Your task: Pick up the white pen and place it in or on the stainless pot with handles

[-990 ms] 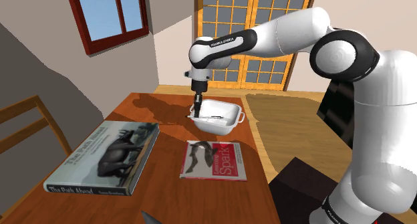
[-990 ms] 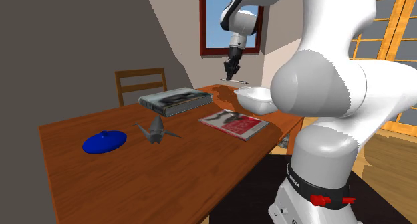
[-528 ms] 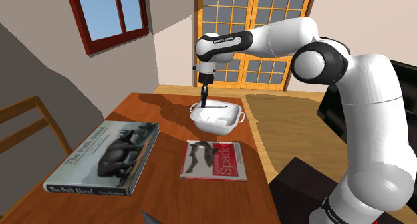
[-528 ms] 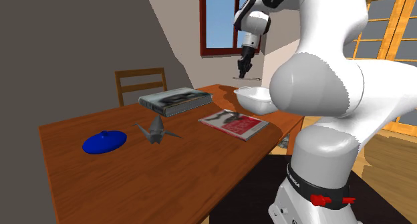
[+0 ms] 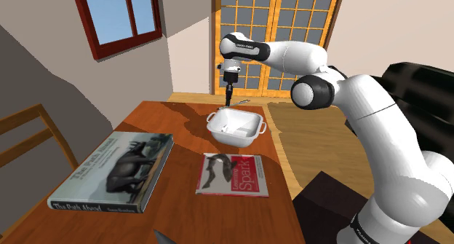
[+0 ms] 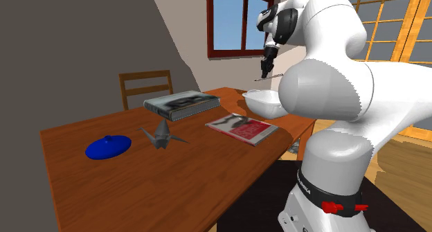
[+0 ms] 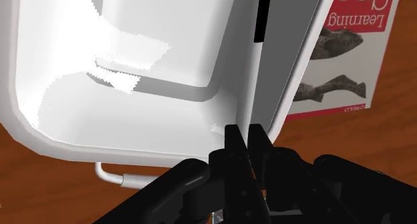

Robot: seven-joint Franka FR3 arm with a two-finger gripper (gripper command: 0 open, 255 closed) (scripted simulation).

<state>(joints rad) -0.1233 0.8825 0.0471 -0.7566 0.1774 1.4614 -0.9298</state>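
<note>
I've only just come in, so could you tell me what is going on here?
The white arm's black gripper is shut on a thin pen and holds it in the air above the white pot with handles, towards the far end of the wooden table. The pen has not been let go into the pot yet. A magazine and a large book lie on the table nearer the stand.

White pen (image 6: 271, 75) aloft, near-level, over white handled pot (image 5: 247, 138).
</note>
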